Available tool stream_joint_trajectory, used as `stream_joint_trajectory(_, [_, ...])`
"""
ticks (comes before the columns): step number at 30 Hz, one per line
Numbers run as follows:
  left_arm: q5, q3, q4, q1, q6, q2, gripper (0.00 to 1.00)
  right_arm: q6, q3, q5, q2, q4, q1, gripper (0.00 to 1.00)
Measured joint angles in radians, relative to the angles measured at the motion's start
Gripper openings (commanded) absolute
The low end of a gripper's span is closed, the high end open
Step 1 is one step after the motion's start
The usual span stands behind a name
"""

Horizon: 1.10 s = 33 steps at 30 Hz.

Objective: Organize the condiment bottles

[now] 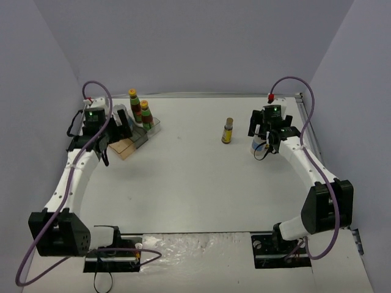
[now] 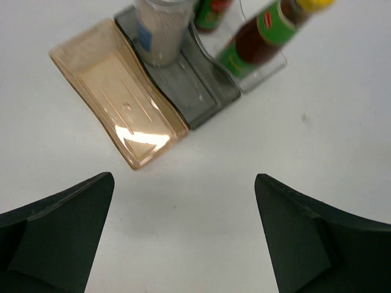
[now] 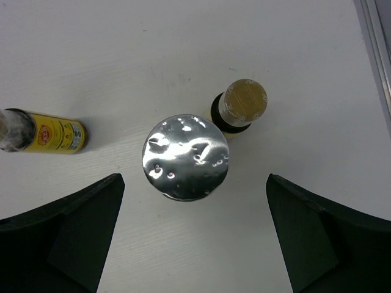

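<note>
Orange plastic makes up one outer section of the tray (image 2: 122,104), grey the middle and clear the other outer one. One jar (image 2: 160,30) stands at the far end of the grey section. Both sauces (image 2: 263,36) stand in the clear section, one behind the other, yellow caps up. The left gripper (image 2: 183,183) hovers just off the tray's near end, its jaws wide apart, with nothing between them but the white table (image 2: 342,122).

The other bottles are well apart from the tray, off to its right on the table. A slim bottle (image 1: 228,130) stands upright alone, the nearest of them to the tray. Farther from the tray the second jar (image 3: 185,157) stands with the other slim bottle (image 3: 241,105) just beside it, on the side away from the tray; whether the two touch cannot be told. The right gripper (image 1: 267,135) hangs over this second jar. Its fingers (image 3: 67,232) are spread wide to either side of the silver lid and clear of it, gripping nothing.
</note>
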Motion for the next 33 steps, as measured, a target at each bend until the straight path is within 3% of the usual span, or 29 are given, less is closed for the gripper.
stream_joint_trajectory(6, [0.027,-0.213,-0.028,-0.144,0.006,-0.134,0.97,0.037,0.01,-0.001,0.09,0.022,0.0,0.91])
stream_joint_trajectory(10, [0.026,-0.343,-0.03,-0.199,0.02,-0.209,0.97,0.056,0.01,0.0,0.126,0.044,0.0,0.82])
stream_joint_trajectory(12, [0.022,-0.374,-0.025,-0.212,0.027,-0.24,0.97,0.06,0.01,0.0,0.136,0.056,0.0,0.73])
stream_joint_trajectory(19, [0.012,-0.386,0.043,-0.217,0.047,-0.287,0.97,0.054,-0.031,0.011,0.14,0.142,-0.001,0.27])
stream_joint_trajectory(22, [0.012,-0.386,0.057,-0.217,0.051,-0.287,0.97,0.046,-0.048,0.013,0.133,0.172,0.0,0.14])
stream_joint_trajectory(28, [0.011,-0.386,0.063,-0.217,0.058,-0.287,0.97,0.017,-0.091,-0.01,0.092,0.185,0.055,0.08])
stream_joint_trajectory(33, [0.01,-0.386,0.068,-0.217,0.058,-0.288,0.97,-0.023,-0.091,-0.082,0.08,0.169,0.216,0.07])
